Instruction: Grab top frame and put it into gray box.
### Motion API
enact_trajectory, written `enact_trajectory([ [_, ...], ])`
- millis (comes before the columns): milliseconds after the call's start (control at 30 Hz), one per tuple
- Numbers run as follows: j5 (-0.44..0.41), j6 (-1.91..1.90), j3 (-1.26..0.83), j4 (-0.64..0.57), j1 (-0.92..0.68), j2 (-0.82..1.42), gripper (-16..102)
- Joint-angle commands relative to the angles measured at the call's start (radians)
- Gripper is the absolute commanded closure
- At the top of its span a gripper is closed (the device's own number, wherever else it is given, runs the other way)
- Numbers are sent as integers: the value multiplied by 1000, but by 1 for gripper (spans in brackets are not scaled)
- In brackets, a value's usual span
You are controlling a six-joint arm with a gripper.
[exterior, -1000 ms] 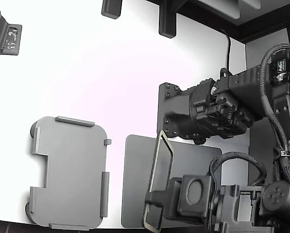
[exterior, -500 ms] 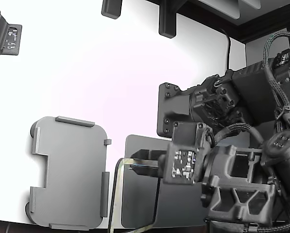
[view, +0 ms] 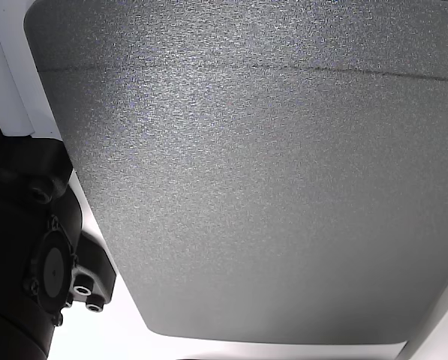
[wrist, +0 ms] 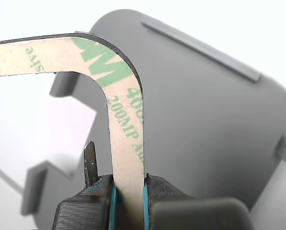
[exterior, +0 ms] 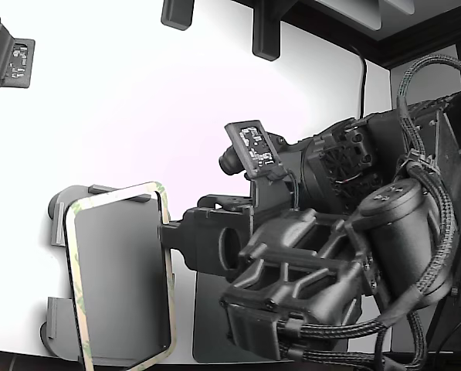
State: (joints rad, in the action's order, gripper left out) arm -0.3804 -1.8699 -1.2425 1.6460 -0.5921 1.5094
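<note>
The top frame [exterior: 70,263], a thin rounded rectangle with a cream border and green print, hangs roughly flat over the gray box [exterior: 54,325] at the exterior view's lower left and covers most of it. My gripper [exterior: 167,232] is shut on the frame's edge on the exterior view's right side. In the wrist view the fingers' teal pads [wrist: 112,206] pinch the frame's border [wrist: 126,139] within my gripper [wrist: 128,199]. Behind it lies the light gray box [wrist: 205,110] with a raised tab. I cannot tell whether the frame touches the box.
A dark gray flat mat [exterior: 207,317] lies to the exterior view's right of the box, mostly under my arm, and it fills the other view [view: 254,172]. A second black arm [exterior: 346,162] stands at the upper left. Black fixtures [exterior: 265,35] sit along the far edge.
My arm swung the frame from above the dark mat leftward in the exterior view to over the gray box. The frame turned from on edge to nearly flat.
</note>
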Motion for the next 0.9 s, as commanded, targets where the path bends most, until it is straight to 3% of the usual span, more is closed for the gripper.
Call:
enact_trajectory([
  [0, 29, -337, 41, 9, 20, -17, 99],
  [533, 210, -275, -57, 11, 28, -40, 99],
  [867, 245, -273, -57, 9, 57, -83, 99],
])
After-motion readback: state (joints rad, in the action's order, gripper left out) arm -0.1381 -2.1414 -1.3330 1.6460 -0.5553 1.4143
